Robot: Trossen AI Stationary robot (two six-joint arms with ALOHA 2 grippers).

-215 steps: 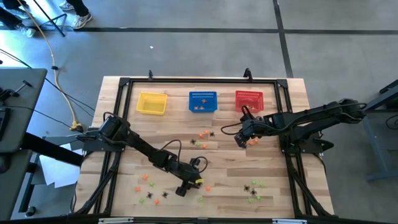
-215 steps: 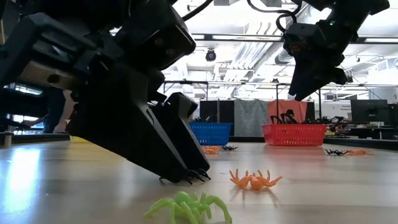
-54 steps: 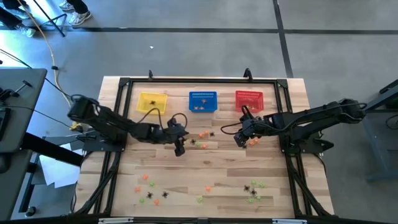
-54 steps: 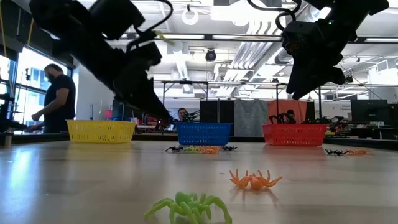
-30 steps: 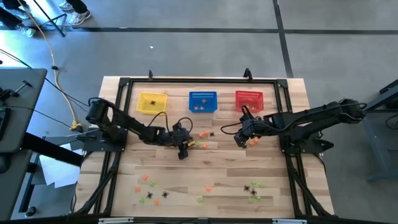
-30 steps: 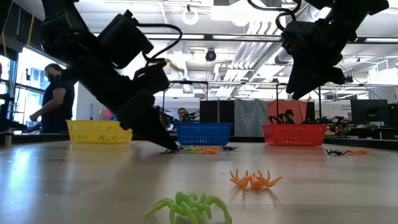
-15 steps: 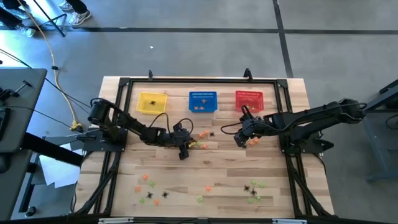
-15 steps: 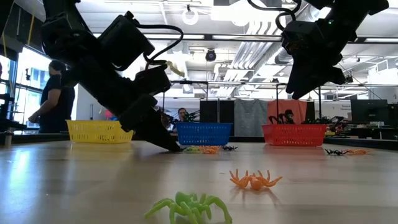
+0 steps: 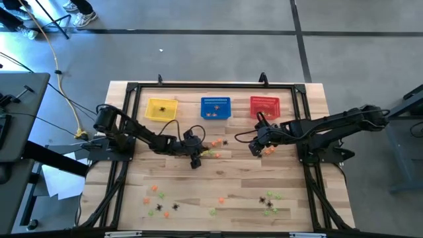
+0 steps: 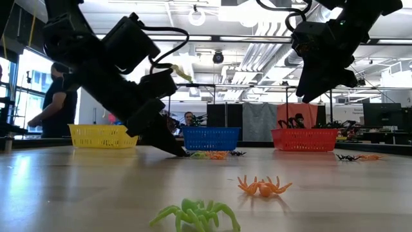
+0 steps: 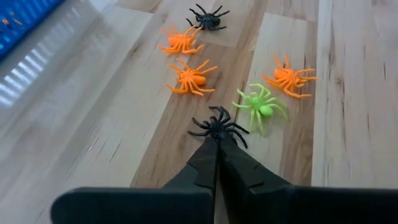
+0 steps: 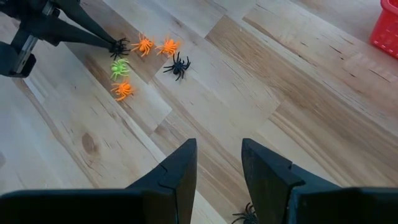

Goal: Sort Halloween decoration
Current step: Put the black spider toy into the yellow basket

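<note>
I had the left pincer (image 11: 217, 144) down at mid-desk with its tips pressed together right at the black spider (image 11: 217, 126), which lay dead ahead touching them, the green spider (image 11: 262, 108) just beside it. I couldn't tell whether a leg was actually caught (the body hid it). The right pincer (image 12: 217, 163) hovered farther off, fingers apart, empty

— Inspector: Finish of the two arms?
— Assistant: Both dark, matte black, built of boxy jointed segments; thin black cables loop loose alongside each.
— Inspector: The left end effector (image 11: 217, 142)?
— Assistant: Two black fingers tapering to narrow wedge tips, on a broad flat black base.
— Inspector: The right end effector (image 12: 217, 171)?
— Assistant: Same black, blunter fingers (image 12: 180, 168) with stepped, angular edges.
</note>
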